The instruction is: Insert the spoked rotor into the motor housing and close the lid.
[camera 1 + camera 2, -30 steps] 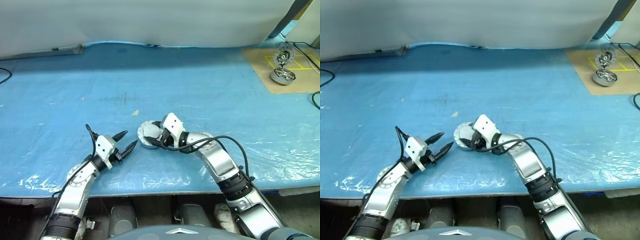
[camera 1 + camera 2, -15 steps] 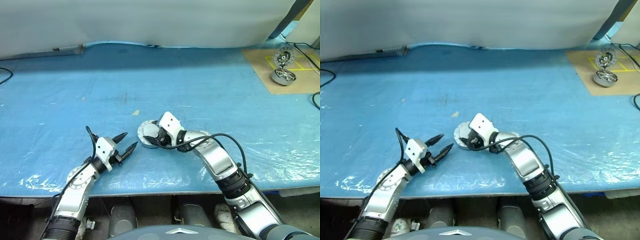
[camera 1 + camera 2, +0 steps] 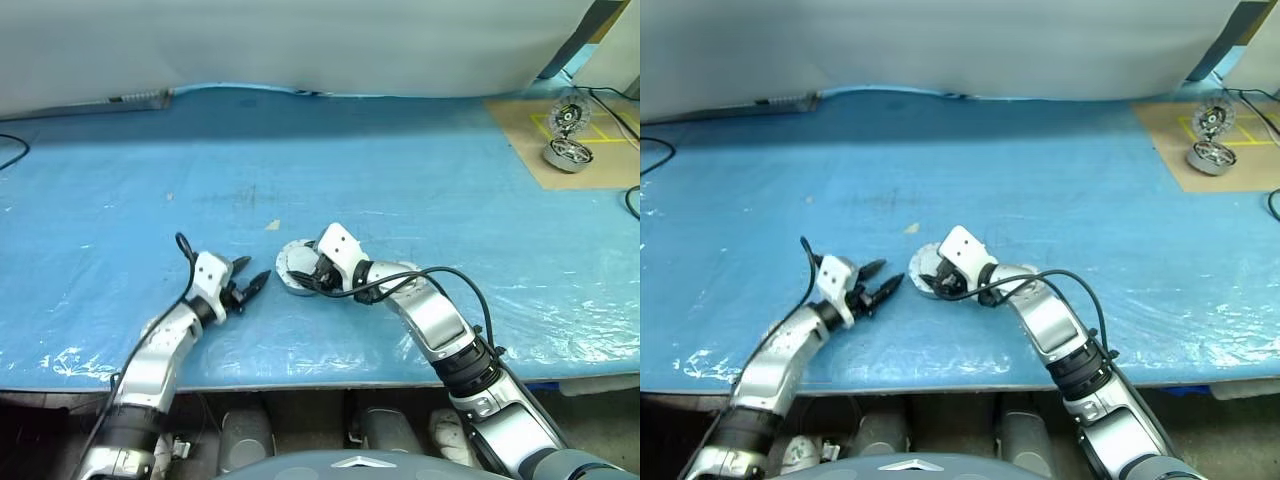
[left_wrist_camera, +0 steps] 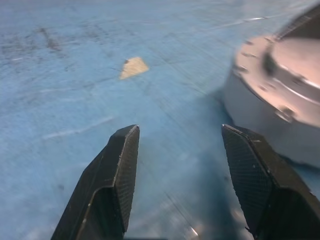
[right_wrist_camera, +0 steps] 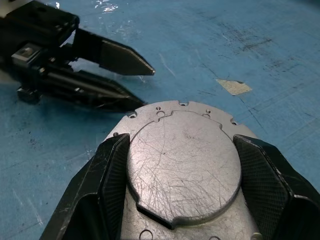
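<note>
right gripper (image 5: pixel 175 165) clamped around a round grey metal disc assembly (image 5: pixel 182 172) resting on the blue table cover (image 3: pixel 400 180), left gripper (image 3: pixel 243 283) half open and empty just beside it, spoked rotor (image 3: pixel 569 114) and another round part (image 3: pixel 565 153) well apart on a brown board (image 3: pixel 520 140) at far right

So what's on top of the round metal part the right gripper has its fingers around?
The round metal part shows a flat, scratched plate as its top face, with small holes around the rim and nothing lying on it. The right gripper straddles its sides. Its inside is covered.
</note>
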